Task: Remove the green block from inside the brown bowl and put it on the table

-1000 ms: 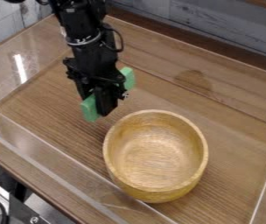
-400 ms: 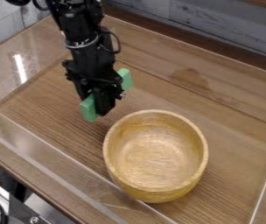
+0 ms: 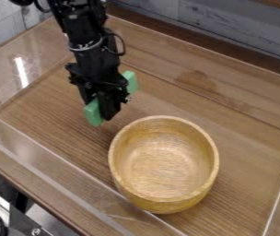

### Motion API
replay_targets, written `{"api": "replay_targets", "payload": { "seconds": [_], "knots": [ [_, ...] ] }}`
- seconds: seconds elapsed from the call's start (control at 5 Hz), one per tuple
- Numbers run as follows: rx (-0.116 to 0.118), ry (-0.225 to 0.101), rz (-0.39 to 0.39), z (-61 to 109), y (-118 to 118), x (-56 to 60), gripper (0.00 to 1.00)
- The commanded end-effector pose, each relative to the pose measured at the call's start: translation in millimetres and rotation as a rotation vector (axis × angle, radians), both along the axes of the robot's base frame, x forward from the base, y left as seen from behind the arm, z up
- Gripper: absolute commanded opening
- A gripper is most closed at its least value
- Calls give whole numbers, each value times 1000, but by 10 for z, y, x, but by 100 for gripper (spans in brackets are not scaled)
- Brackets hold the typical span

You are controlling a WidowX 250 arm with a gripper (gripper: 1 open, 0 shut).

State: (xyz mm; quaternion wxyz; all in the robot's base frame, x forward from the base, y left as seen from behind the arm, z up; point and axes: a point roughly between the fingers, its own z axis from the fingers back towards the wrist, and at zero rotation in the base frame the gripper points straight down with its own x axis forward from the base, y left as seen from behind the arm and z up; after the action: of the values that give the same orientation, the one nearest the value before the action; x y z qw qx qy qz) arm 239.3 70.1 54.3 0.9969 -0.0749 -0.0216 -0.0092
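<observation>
Green block point(image 3: 96, 112) in tool point(image 3: 102, 107), beside brown bowl point(image 3: 165, 163) rim.

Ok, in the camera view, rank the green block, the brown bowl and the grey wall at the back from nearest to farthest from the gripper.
1. Green block, held between the jaws of the gripper.
2. Brown bowl, lower right of it.
3. Grey wall, beyond the table's far edge.

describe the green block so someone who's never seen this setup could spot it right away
Start at the round wooden bowl sitting on the wood-grain table. Just beyond its upper-left rim, the black gripper points down over the tabletop. The green block is the small bar clamped between its fingers, the only bright green thing among browns and black.
</observation>
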Motion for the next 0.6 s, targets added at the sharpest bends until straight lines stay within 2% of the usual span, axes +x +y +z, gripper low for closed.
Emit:
{"api": "replay_targets", "payload": {
  "seconds": [0.0,0.4],
  "knots": [
    [17,-53,21,108,91,111,0],
    [13,-53,32,89,119,147,0]
  ]
}}
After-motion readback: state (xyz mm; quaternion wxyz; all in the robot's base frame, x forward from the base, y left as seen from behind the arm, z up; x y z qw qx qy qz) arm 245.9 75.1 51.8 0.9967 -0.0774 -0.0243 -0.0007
